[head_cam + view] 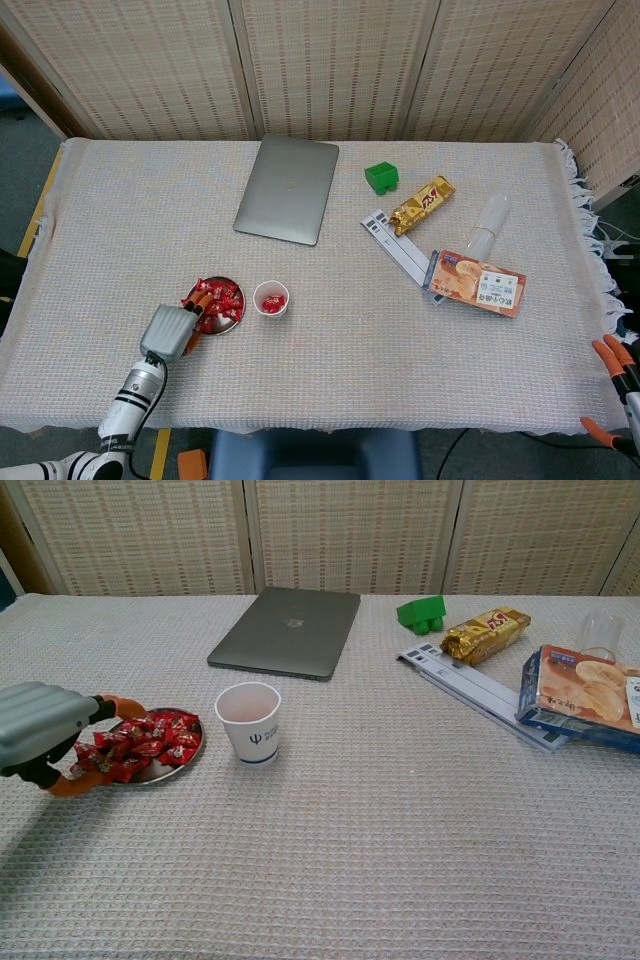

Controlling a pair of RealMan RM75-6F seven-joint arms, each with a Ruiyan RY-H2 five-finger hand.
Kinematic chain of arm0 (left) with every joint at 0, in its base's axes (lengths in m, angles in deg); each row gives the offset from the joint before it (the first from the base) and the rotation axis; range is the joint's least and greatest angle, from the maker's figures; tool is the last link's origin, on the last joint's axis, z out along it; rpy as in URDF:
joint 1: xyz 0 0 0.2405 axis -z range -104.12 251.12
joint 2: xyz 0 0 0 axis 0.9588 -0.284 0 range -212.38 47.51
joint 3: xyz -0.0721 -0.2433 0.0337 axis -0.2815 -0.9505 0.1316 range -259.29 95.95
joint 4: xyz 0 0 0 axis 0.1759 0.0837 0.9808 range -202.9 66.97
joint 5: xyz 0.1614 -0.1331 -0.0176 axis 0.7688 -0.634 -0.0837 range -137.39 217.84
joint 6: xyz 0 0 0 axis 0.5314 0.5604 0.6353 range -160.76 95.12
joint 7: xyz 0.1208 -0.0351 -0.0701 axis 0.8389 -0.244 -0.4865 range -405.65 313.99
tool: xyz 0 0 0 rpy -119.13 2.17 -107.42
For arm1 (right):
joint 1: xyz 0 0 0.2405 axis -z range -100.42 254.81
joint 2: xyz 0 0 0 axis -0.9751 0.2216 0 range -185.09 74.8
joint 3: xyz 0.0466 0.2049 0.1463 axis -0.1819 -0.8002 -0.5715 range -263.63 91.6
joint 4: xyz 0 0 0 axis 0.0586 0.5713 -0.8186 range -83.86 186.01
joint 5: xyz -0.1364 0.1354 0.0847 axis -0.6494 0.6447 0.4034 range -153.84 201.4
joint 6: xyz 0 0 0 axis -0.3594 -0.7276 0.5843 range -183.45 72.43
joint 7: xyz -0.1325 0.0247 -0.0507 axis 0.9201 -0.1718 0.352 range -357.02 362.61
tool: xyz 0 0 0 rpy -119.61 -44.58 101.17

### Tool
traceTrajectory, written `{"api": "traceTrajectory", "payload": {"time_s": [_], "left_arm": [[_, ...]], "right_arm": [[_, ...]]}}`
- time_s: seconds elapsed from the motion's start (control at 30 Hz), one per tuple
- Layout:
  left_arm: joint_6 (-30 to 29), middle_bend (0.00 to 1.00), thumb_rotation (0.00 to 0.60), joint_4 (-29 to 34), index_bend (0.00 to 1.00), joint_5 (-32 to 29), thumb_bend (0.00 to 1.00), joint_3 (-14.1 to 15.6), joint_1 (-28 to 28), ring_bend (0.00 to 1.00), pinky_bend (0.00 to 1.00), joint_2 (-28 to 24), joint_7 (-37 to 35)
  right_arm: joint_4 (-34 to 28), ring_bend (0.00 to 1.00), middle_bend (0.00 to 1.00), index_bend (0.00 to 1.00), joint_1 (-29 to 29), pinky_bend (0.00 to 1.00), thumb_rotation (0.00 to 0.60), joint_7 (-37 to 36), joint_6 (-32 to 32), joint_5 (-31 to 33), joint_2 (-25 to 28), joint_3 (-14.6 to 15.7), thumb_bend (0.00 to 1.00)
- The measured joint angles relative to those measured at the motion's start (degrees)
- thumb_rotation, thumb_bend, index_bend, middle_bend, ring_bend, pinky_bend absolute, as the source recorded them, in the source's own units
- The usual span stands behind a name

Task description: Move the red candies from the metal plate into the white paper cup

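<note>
The metal plate (238, 312) holds a heap of red candies (220, 297) at the table's front left; in the chest view the plate (168, 772) and candies (150, 742) sit left of centre. The white paper cup (270, 298) stands upright just right of the plate, with red candy inside; the chest view shows the cup (248, 723) from the side. My left hand (168, 332) reaches into the plate's near-left edge. In the chest view the left hand (40, 730) has its orange fingertips (112, 704) spread around a few candies. My right hand (615, 385) shows only orange fingertips at the frame's lower right.
A closed grey laptop (287, 188) lies behind the plate. To the right are a green block (381, 177), a gold snack bar (422, 204), a white ruler-like strip (397, 248), a snack box (477, 283) and a clear plastic cup (488, 222) on its side.
</note>
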Motion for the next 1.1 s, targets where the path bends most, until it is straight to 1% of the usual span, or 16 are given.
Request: {"api": "traceTrajectory", "payload": {"time_s": [0.23, 0.4, 0.73, 0.93, 1.1], "left_arm": [[2.6, 0.23, 0.600, -1.6, 0.21, -2.5, 0.36, -1.3, 0.5, 0.65, 1.00, 0.6, 0.3], [3.4, 0.31, 0.600, -2.4, 0.25, -3.0, 0.36, -2.1, 0.9, 0.65, 1.00, 1.0, -0.4], [4.5, 0.37, 0.600, -3.5, 0.31, -3.3, 0.36, -2.5, 1.3, 0.65, 1.00, 1.4, -1.0], [5.4, 0.42, 0.600, -4.5, 0.38, -3.2, 0.37, -2.7, 2.0, 0.65, 1.00, 2.4, -0.8], [5.4, 0.48, 0.600, -4.5, 0.45, -2.7, 0.37, -2.8, 2.3, 0.66, 1.00, 2.8, -0.5]], "right_arm": [[0.0, 0.00, 0.00, 0.00, -0.1, 0.00, 0.600, 0.1, 0.1, 0.1, 0.0, 0.0, 0.06], [-0.1, 0.00, 0.00, 0.00, -0.1, 0.00, 0.600, 0.3, 0.2, 0.2, -0.1, 0.0, 0.06], [-0.1, 0.00, 0.00, 0.00, -0.2, 0.00, 0.600, 0.5, 0.4, 0.2, -0.2, 0.0, 0.06], [-0.2, 0.00, 0.00, 0.00, -0.3, 0.00, 0.600, 0.8, 0.8, 0.5, -0.2, 0.0, 0.06], [-0.3, 0.00, 0.00, 0.00, -0.4, 0.00, 0.600, 1.0, 1.1, 0.8, -0.2, -0.1, 0.06]]}}
